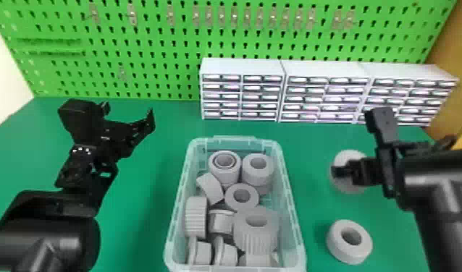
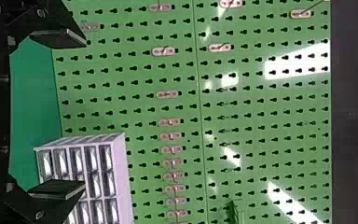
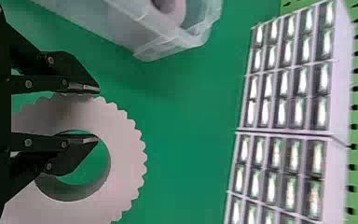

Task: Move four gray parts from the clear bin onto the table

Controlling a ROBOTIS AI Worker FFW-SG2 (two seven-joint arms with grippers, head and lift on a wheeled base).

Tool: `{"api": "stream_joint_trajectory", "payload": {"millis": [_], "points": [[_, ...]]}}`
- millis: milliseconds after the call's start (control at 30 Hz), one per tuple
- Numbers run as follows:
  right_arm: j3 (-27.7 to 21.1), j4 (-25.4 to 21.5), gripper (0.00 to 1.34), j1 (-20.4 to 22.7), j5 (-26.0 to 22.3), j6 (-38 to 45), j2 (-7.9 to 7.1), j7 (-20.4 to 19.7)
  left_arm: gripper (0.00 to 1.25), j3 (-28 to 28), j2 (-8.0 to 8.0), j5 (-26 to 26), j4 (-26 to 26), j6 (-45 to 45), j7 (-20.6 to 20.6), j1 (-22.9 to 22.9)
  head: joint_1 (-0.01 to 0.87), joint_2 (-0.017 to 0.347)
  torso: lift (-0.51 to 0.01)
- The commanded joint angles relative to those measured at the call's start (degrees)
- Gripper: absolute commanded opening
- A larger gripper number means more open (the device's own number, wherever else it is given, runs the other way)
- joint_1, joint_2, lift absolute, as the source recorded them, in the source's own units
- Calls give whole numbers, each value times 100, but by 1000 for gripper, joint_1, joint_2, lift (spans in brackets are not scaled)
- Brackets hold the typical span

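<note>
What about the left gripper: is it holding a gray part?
No, the left gripper is open, with nothing between its spread fingers.

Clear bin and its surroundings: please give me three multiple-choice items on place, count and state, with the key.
1. Where is the gray part lying on the table away from both arms?
A) left of the clear bin
B) right of the bin
C) behind the bin

2. How many white drawer units stand at the back?
A) one
B) five
C) three

3. How is the left tool?
A) open, empty
B) shut on a part
C) shut, empty

B: the head view shows it beyond the bin's right wall.
C: three cabinets stand side by side.
A: its fingers are wide apart with nothing between them.
</note>
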Motion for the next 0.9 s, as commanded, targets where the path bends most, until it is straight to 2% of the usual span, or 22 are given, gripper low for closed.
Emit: {"api": "stream_joint_trajectory", "payload": {"millis": [0,433,867], "points": [[-47,519,210,63,-92,-445,31,0,1042,15,0,1,7,0,0,10,678,34,-50],[6,1433,210,-34,-136,-973,75,9,1042,-2,0,1,7,0,0,10,678,34,-50],[24,1688,210,-42,-136,-1061,57,9,1042,-2,0,1,7,0,0,19,678,34,-50]]}}
